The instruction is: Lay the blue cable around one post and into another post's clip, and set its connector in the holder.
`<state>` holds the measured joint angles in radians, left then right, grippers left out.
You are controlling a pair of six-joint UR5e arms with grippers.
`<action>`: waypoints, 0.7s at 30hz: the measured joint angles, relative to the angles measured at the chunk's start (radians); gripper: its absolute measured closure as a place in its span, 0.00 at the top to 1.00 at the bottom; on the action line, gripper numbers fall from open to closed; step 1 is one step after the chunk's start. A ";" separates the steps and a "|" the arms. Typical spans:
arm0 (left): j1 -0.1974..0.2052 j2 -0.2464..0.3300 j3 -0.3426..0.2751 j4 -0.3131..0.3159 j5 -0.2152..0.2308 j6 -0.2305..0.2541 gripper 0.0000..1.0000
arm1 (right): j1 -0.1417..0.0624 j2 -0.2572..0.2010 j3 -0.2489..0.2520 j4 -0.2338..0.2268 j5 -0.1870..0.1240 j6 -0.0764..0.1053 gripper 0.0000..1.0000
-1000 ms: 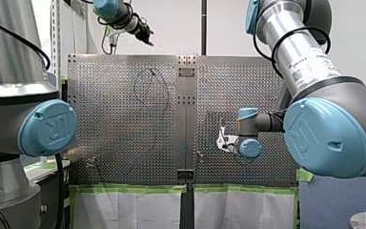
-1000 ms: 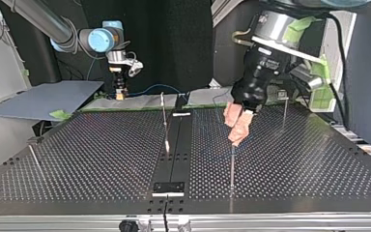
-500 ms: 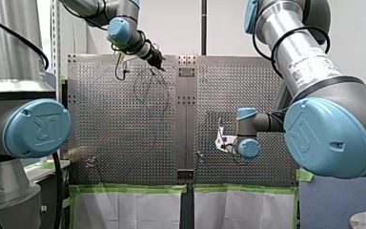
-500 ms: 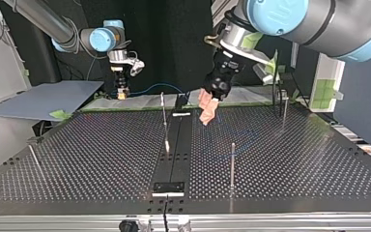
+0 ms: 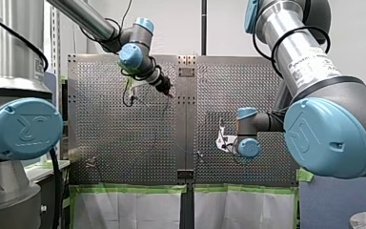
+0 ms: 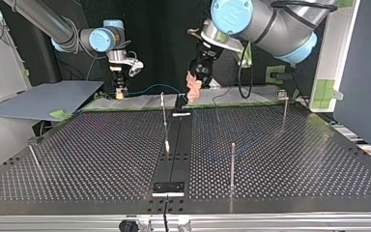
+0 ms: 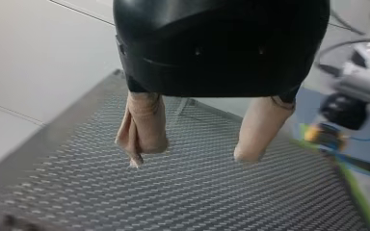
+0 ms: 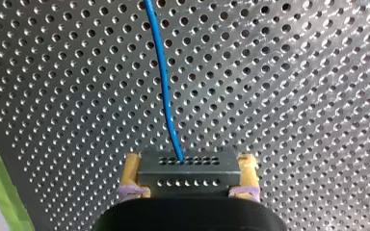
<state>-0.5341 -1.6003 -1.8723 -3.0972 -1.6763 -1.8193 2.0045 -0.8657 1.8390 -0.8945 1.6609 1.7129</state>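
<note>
Blue cable (image 8: 163,82) ran out over the perforated table (image 8: 308,96) from its connector (image 8: 188,172). The right claw (image 8: 190,166) pinched the connector, apparently to control that end. The left claw (image 7: 195,151) hung spread and empty, likely free to guide the cable.

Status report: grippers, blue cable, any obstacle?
Left gripper open, empty. Right gripper shut on grey perforated connector block, thin blue cable leading out. Nothing seen blocking.

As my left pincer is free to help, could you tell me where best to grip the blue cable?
Probably the straight run of blue cable just ahead of the connector in my right pincer; it runs bare over the table, so bring my left pincer down from above, astride it.
</note>
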 joint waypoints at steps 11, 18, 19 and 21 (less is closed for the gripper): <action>-0.102 -0.102 -0.102 0.102 -0.102 -0.007 1.00 | 0.028 -0.003 0.001 0.027 0.045 -0.036 0.33; -0.158 -0.166 -0.166 0.166 -0.156 -0.049 1.00 | 0.072 -0.003 0.001 0.055 0.062 -0.050 0.33; -0.161 -0.174 -0.174 0.174 -0.158 -0.056 1.00 | 0.076 -0.003 0.001 0.055 0.066 -0.050 0.33; -0.161 -0.193 -0.193 0.192 -0.163 -0.067 1.00 | 0.095 -0.003 0.001 0.057 0.078 -0.052 0.33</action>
<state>-0.6946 -1.7930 -2.0648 -2.9048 -1.8388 -1.8858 2.0997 -0.8689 1.8401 -0.8373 1.7385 1.6613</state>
